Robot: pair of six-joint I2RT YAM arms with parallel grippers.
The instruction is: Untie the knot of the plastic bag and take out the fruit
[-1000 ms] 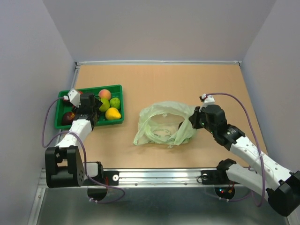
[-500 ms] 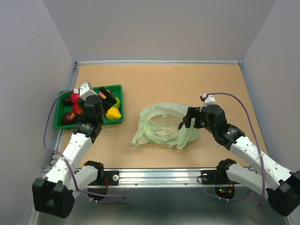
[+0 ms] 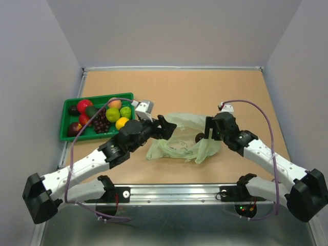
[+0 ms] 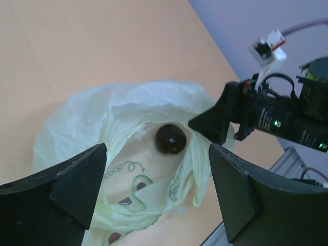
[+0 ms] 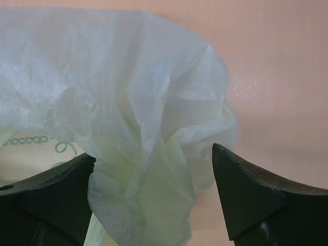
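The pale green plastic bag (image 3: 179,143) lies crumpled mid-table with its mouth gaping; the knot is out of view. One dark round fruit (image 3: 199,137) (image 4: 170,138) rests inside the opening. My left gripper (image 3: 163,127) (image 4: 159,200) hovers open above the bag's left side, with nothing between its fingers. At the bag's right edge my right gripper (image 3: 208,129) (image 5: 154,200) is open, and a loose fold of the bag (image 5: 143,154) hangs between its spread jaws. More fruit lies in the green tray (image 3: 69,136): a red apple (image 3: 84,105), a lime-green one (image 3: 113,114) and a yellow one (image 3: 122,123).
The tray at the left also holds purple grapes (image 3: 101,123) and a peach (image 3: 115,103). Grey walls close in the table on three sides. A metal rail (image 3: 174,192) carrying both arm bases runs along the near edge.
My left arm has swung from the tray across to the bag. The right gripper has opened and let go of the bag's right edge, which has sagged.
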